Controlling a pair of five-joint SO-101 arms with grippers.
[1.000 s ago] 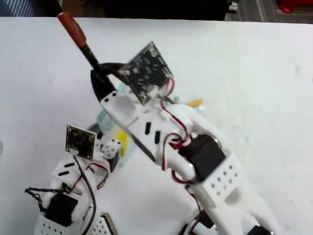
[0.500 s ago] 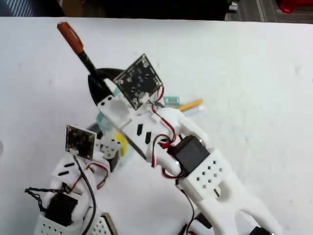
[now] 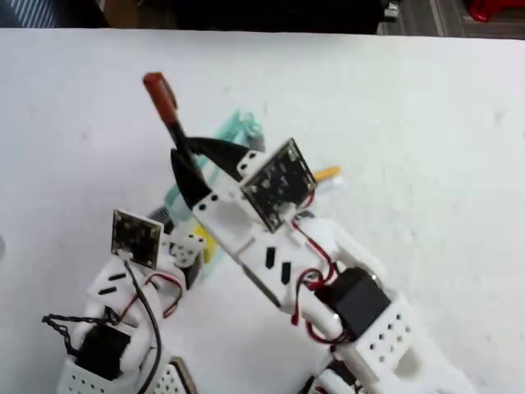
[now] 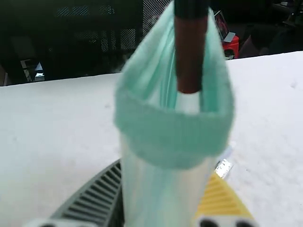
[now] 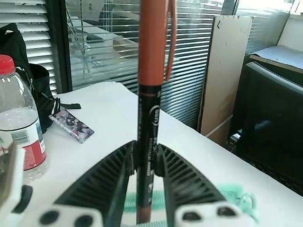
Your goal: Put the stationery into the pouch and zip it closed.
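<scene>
While the right arm reaches from the near right edge toward the middle of the tabletop, its right end effector is clamped on a pen. The pen is gripped low on its black barrel, and its red cap points up and away. The right wrist view shows the two black fingers pressed against the barrel on either side. The left arm sits low at the near left. Its left end effector is closed on the pouch, one grey and one yellow finger on either side, holding the mint mouth open and upright. In the left wrist view the pen's red end lines up with that mouth; whether it is inside I cannot tell.

A yellow pencil lies on the tabletop just beyond the right arm's wrist, partly covered by it. A bottle with a red cap stands farther off.

Since a second ago the right arm has swung the pen from the far left back toward the pouch. The right wrist has turned, and the pouch's teal end now shows beside the end effector. The left arm has not moved.
</scene>
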